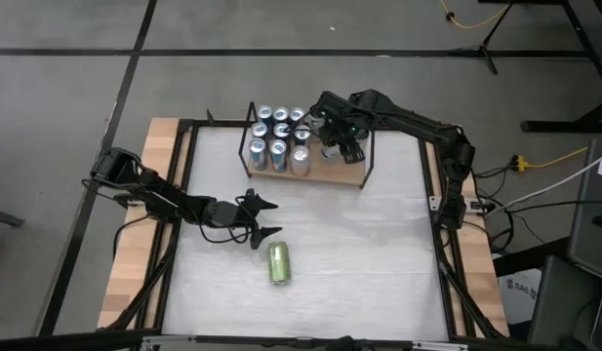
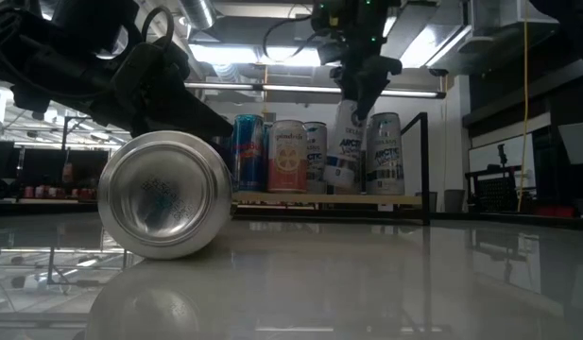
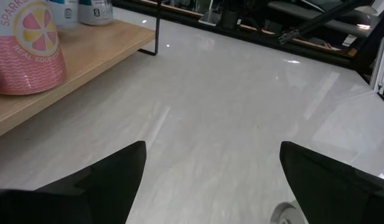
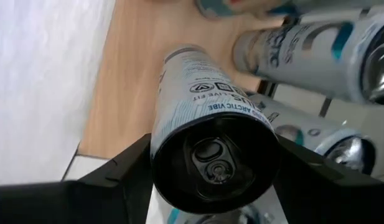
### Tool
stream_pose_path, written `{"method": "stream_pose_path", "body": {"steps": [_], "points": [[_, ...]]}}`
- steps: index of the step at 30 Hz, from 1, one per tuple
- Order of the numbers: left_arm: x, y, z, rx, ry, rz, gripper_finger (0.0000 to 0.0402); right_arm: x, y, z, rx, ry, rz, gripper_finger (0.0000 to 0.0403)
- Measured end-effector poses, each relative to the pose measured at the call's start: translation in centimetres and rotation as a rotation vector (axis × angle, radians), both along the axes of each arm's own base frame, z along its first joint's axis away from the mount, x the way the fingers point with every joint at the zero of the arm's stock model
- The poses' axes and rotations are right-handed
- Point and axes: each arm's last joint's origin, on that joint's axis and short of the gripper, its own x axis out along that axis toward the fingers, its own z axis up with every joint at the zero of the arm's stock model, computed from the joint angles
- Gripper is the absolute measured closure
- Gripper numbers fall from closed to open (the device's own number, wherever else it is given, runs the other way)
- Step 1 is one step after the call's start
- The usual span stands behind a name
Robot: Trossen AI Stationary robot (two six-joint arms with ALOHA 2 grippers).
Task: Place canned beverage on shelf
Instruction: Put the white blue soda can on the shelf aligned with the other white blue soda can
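The right gripper (image 1: 337, 136) is seen from above over the shelf (image 1: 344, 175), clamped on a white canned beverage (image 1: 328, 130) beside the other cans (image 1: 278, 132); the left gripper (image 1: 265, 218) is held spread wide above the table (image 1: 379, 253), near a green can (image 1: 279, 262) lying on its side.

At table level, the held can (image 2: 344, 151) is tilted, its base just above the board.

In the left wrist view, both fingers (image 3: 117, 177) stand apart, with nothing between.

In the right wrist view, the can top (image 4: 213, 155) is gripped between the fingers.
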Motion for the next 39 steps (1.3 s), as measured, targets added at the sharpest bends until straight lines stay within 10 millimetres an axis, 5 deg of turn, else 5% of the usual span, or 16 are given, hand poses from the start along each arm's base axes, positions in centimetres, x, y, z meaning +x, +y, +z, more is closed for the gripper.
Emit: {"method": "stream_pose_path", "body": {"steps": [39], "points": [[0.0, 0.0, 0.0, -0.001, -0.004, 0.000, 0.0037, -0.1, -2.1, -1.4, 0.017, 0.043, -0.030, 0.0148]]}}
